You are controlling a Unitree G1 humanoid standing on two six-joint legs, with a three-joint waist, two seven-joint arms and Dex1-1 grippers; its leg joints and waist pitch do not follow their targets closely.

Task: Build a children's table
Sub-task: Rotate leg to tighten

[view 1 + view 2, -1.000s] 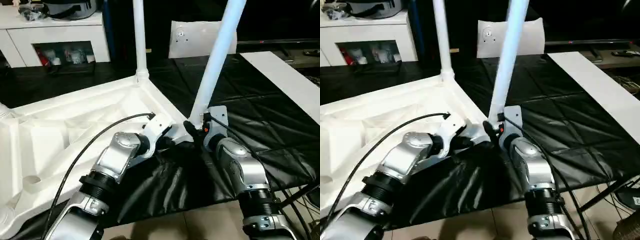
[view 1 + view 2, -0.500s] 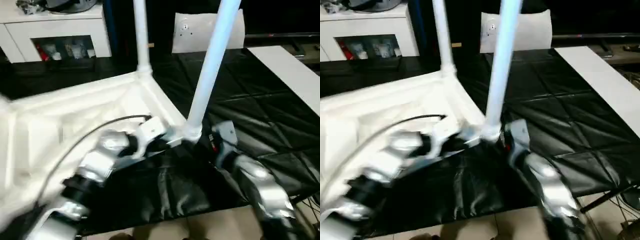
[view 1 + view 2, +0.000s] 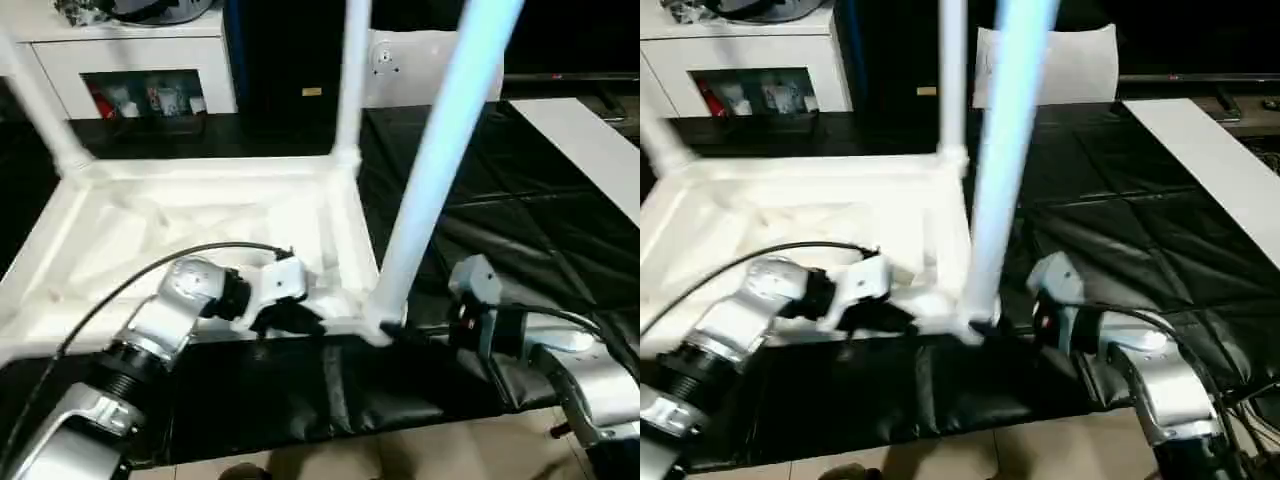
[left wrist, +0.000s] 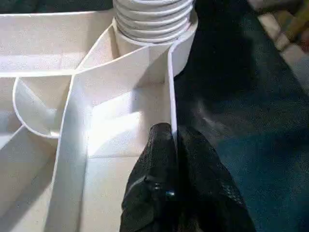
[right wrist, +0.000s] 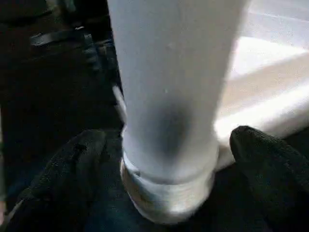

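The white tabletop lies upside down on a black sheet, ribbed underside up. Three white legs stand in its corner sockets: a near right leg, a far right leg and a far left leg. My left gripper is shut on the tabletop's near rim, just left of the near right corner. In the left wrist view its fingers pinch the thin rim wall below the ribbed leg end. My right gripper is open, with a finger on each side of the near right leg's base.
A white cabinet stands at the back left and a white flat bag leans at the back middle. A white board lies at the right on the black sheet. Pale floor shows below the sheet's near edge.
The tabletop has turned, and its near right corner has come toward me. The far left leg has come into view. My right gripper has let go of the near leg.
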